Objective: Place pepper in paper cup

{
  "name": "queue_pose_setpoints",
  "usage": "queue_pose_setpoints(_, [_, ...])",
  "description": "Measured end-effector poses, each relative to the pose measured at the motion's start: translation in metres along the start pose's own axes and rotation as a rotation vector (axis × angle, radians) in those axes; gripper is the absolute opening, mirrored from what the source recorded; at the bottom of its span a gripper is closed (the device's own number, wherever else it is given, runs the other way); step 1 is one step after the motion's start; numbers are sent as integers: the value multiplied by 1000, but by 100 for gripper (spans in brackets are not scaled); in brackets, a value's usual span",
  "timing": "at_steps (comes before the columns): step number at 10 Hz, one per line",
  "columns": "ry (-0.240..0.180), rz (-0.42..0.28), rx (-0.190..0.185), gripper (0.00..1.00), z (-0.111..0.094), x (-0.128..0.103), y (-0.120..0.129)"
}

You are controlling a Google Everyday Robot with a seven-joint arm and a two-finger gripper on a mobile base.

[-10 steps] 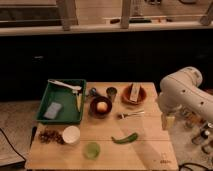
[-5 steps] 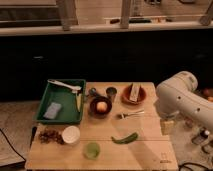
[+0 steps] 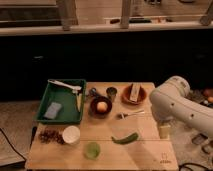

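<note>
The pepper [image 3: 125, 138], long, slim and green, lies flat on the wooden table [image 3: 145, 156], right of centre near the front. To its left stands the white paper cup [image 3: 71, 134], upright and with nothing visible inside. My white arm [image 3: 175, 102] reaches in from the right. The gripper [image 3: 164, 131] hangs at the table's right edge, to the right of the pepper and a little above it. It stands open and holds nothing.
A round light-green cup [image 3: 92, 149] stands between pepper and paper cup. Behind lie a fork [image 3: 131, 115], a dark bowl with an orange ball [image 3: 101, 106], a small dark cup [image 3: 112, 92] and a brown plate [image 3: 133, 94]. A green tray [image 3: 62, 102] is back left; a dark pile [image 3: 50, 136] lies front left.
My arm has swung leftward and further over the table's right side. The pepper, the cups and the other things have not moved.
</note>
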Motion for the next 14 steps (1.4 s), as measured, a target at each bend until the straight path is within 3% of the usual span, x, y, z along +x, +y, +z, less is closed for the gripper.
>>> queue_pose_setpoints(14, [7,10,11,80,22,-41,20])
